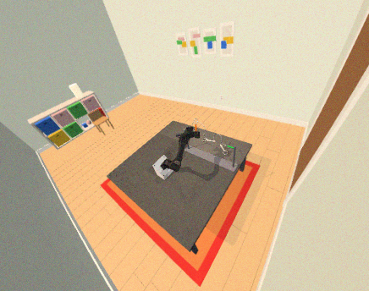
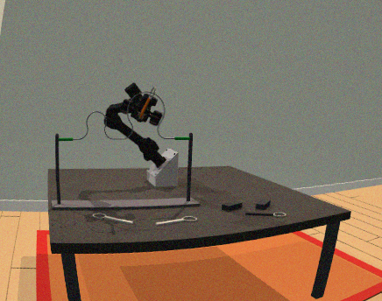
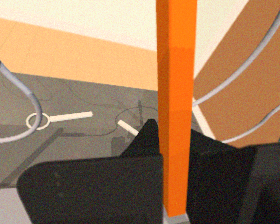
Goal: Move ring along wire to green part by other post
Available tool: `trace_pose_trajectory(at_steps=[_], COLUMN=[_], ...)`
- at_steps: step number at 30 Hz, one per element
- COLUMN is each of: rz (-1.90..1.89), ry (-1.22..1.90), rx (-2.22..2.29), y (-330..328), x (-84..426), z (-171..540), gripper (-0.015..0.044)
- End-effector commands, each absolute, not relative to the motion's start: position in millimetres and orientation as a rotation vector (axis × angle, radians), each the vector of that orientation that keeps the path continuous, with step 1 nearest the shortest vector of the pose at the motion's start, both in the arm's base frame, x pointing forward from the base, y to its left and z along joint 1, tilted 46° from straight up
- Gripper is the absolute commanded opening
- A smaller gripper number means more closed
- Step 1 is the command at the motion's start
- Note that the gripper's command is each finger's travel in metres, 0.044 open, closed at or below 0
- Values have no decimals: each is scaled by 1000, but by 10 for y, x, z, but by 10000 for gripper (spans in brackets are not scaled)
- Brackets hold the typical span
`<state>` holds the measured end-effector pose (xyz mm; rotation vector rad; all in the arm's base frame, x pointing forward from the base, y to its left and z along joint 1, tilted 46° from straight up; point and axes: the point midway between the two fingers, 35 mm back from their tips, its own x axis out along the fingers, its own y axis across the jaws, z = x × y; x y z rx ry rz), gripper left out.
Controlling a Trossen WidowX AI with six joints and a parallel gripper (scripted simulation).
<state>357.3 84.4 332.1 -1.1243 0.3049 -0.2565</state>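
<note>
My gripper (image 1: pixel 195 134) (image 2: pixel 144 109) (image 3: pixel 175 167) is shut on the orange handle (image 1: pixel 196 126) (image 2: pixel 145 105) (image 3: pixel 176 90), which is tilted in the exterior view. The handle is high above the stand, near the top of the wire's tall right-hand loop in that view. The ring shows only as thin lines at the handle's upper end; whether it touches the wire (image 2: pixel 165 108) (image 3: pixel 237 72) is too small to tell. Green parts (image 2: pixel 66 139) (image 2: pixel 182 138) sit beside the left post (image 2: pixel 58 171) and the right post (image 2: pixel 189 168). The ring is out of the wrist view.
The stand's grey base (image 2: pixel 122 204) lies below the wire. On the table (image 2: pixel 288 229) lie two rings with pale handles (image 2: pixel 119 219) (image 2: pixel 169 221), one with a dark handle (image 2: pixel 258 213), and two black blocks (image 2: pixel 231 206) (image 2: pixel 263 204). Curved wire passes on both sides of the handle in the wrist view.
</note>
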Motion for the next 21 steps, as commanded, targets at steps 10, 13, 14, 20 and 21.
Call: trace_pose_trajectory(at_steps=[10, 13, 14, 20, 21], rz=[-300, -309, -312, -331, -334], ry=[269, 260, 257, 238, 235], rx=[-1281, -1317, -1329, -1400, -1412], y=[817, 814, 813, 807, 806], x=[3571, 3571, 3571, 3572, 3572], z=[3365, 3375, 3379, 3401, 3405], gripper=[-150, -150, -150, -150, -150])
